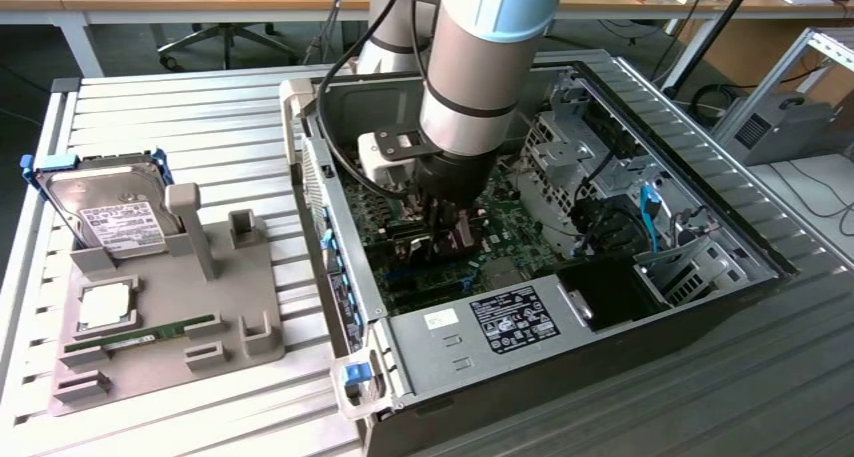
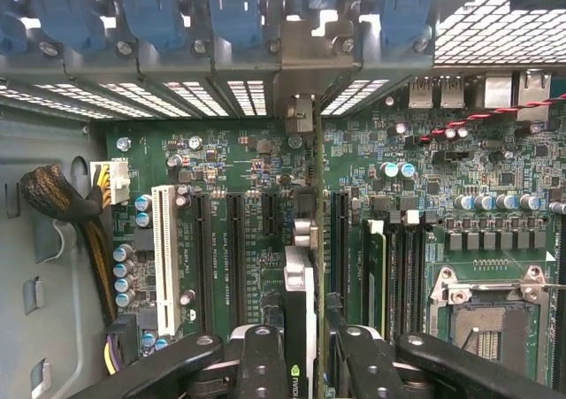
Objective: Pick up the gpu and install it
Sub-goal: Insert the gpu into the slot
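Note:
The gpu (image 2: 301, 280) stands on edge over the green motherboard (image 2: 239, 164), seen from above as a thin strip. Its silver end bracket (image 2: 301, 111) reaches the case's rear slot wall. My gripper (image 2: 309, 350) is shut on the card, with one black finger (image 2: 261, 364) on each side of it. In the exterior view the gripper (image 1: 447, 232) is deep inside the open computer case (image 1: 534, 322), with the dark card (image 1: 422, 245) just below it among the expansion slots. I cannot tell whether the card is fully down in its slot.
A grey holder (image 1: 167, 312) on the exterior view's left carries a silver hard drive (image 1: 114, 217), a processor chip (image 1: 104, 305) and a memory stick (image 1: 140, 334). Inside the case are a white slot (image 2: 164, 257), a processor socket (image 2: 491, 315), blue slot latches (image 2: 234, 10) and a braided cable (image 2: 57, 195).

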Motion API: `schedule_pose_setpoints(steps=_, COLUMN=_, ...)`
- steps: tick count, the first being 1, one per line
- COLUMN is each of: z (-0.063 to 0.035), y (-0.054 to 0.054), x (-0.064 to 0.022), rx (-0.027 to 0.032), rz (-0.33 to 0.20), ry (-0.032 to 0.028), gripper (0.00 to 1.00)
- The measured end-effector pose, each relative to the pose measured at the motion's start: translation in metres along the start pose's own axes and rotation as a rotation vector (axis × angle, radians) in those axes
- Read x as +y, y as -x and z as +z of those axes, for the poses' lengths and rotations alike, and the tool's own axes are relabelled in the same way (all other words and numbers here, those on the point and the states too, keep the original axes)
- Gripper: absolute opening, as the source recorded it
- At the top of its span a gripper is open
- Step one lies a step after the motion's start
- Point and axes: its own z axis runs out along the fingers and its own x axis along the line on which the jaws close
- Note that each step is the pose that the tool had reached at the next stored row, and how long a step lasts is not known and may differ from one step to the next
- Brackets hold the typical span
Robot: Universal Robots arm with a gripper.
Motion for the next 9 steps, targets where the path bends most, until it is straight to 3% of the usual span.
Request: schedule_pose_setpoints(steps=9, z=0.0010, y=0.0000, x=0.0001, rx=-0.0002, rz=0.000, ry=-0.0001, gripper=0.28)
